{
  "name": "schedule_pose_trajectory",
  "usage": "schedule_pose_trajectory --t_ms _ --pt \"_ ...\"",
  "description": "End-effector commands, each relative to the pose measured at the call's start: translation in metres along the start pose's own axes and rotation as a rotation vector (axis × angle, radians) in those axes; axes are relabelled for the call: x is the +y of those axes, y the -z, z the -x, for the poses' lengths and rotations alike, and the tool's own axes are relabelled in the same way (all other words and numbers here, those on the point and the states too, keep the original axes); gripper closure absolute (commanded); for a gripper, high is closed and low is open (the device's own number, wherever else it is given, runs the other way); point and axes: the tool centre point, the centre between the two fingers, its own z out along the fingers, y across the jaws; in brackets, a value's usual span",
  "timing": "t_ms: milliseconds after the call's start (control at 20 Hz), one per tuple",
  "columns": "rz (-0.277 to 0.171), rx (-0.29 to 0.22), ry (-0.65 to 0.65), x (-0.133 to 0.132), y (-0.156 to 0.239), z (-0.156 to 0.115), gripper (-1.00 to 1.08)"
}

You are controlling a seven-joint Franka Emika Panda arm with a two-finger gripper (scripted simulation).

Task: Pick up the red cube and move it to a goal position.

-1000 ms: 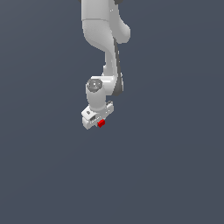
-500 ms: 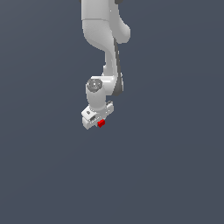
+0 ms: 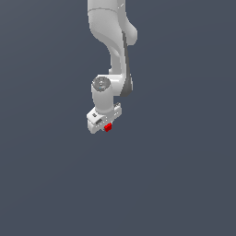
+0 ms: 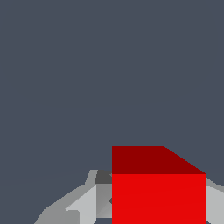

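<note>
Background first: a flat, even slate-grey field fills both views, with no edge or seam showing. Against it my arm (image 3: 112, 41) comes down from the top of the exterior view, white and smooth, built of rounded, tube-like segments, with a round grey cap on the wrist joint. Below that sits my boxy white hand, tilted, its flat faces shaded light grey.

My fingers (image 3: 106, 128) are clenched on the red cube (image 3: 108, 127), which sits at the lower edge of the hand, toward the exterior view's right of it, well up in the grey field and touching nothing else that I can see.

In the wrist view the red cube (image 4: 158, 197) looms large: a bright, plain front face and a darker red upper face, edges sharp, surfaces matte and unmarked. One grey finger (image 4: 89, 202) shows pressed along one side of it, angular and faceted, and a sliver of the other finger (image 4: 215, 204) shows on the opposite side.
</note>
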Motion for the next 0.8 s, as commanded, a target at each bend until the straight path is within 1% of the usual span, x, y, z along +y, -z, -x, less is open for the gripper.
schedule_pose_trajectory --t_ms 0,250,750 --pt "0.001 0.001 0.001 -0.003 0.016 -0.005 1.08" --pt "0.001 0.001 0.001 -0.01 0.059 -0.019 1.08" --pt "0.001 0.001 0.002 -0.027 0.164 -0.053 1.08"
